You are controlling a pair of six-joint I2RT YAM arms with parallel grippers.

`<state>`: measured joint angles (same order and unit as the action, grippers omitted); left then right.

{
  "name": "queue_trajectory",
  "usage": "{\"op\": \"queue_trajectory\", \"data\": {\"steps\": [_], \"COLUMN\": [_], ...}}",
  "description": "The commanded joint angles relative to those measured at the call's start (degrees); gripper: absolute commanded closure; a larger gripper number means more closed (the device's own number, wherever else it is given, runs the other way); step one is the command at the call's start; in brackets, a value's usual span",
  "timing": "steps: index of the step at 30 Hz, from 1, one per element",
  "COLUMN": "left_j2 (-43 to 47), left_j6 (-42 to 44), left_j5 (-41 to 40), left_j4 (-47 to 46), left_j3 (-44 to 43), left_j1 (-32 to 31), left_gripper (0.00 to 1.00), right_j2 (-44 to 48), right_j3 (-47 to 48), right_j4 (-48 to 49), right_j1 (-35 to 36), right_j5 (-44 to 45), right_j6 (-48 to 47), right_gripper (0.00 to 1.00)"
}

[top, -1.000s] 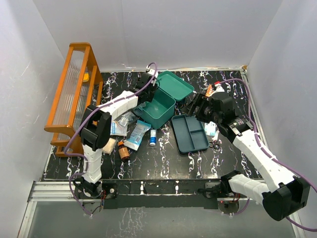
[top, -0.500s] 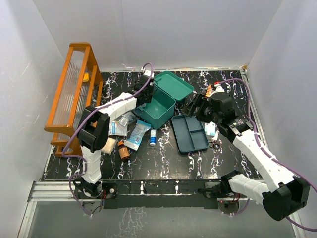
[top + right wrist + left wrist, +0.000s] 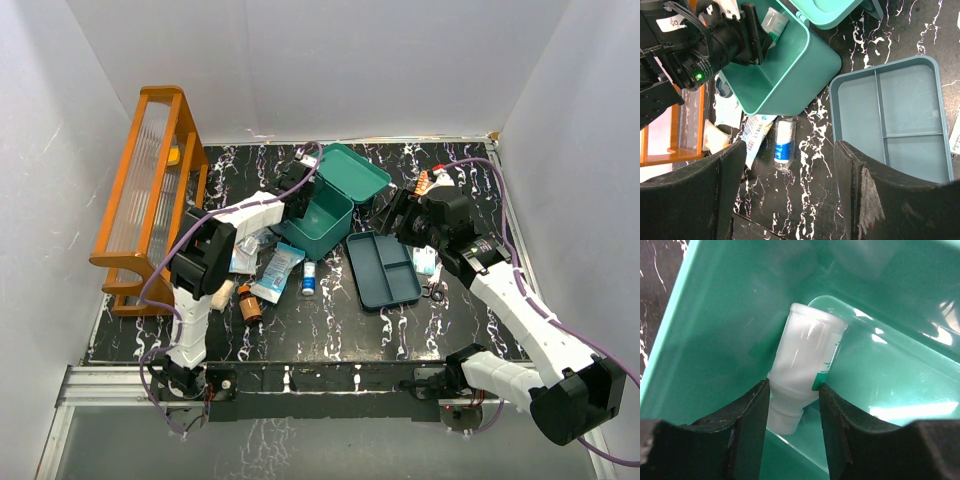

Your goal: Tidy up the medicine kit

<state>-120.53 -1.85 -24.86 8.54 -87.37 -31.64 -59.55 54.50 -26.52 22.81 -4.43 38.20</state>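
Left wrist view looks down into the teal box (image 3: 715,340), where a white bottle (image 3: 807,352) with a green-printed label lies tilted against a wall, neck end toward the camera. The left claw (image 3: 793,386) reaches inside the box, and its fingers (image 3: 752,425) stand narrow, close on either side of the bottle's neck end. I cannot tell whether they press it. From the right wrist, only this bottle and the left claw show inside the box.

From above, the box stands at the middle rear of the black marbled table (image 3: 330,320), its lid (image 3: 355,172) hinged open and leaning back. The matching tray (image 3: 383,268), with three compartments, lies flat on the table just right of the box, not touching it. The right claw (image 3: 790,195) hangs above the gap between box and tray, fingers wide, holding nothing.

Packets (image 3: 275,270), a blue-and-white tube (image 3: 308,277) and a brown bottle (image 3: 250,303) lie on the table left of the tray. An orange rack (image 3: 150,190) stands at the left edge.
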Motion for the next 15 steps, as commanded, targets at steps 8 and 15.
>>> {"op": "queue_trajectory", "data": {"steps": [8,15], "left_j2": [-1.1,0.9], "left_j6": [3.7,3.9], "left_j5": [-2.0,-2.6], "left_j4": [-7.3,-10.4], "left_j3": [-1.1,0.2], "left_j1": [0.0,0.0], "left_gripper": [0.73,0.68], "right_j2": [1.8,1.9], "right_j3": [0.3,0.6], "right_j4": [1.5,1.0], "right_j1": [-0.1,-0.1], "right_j5": [1.7,2.0], "right_j6": [-0.6,-0.7], "right_gripper": [0.31,0.32]}}
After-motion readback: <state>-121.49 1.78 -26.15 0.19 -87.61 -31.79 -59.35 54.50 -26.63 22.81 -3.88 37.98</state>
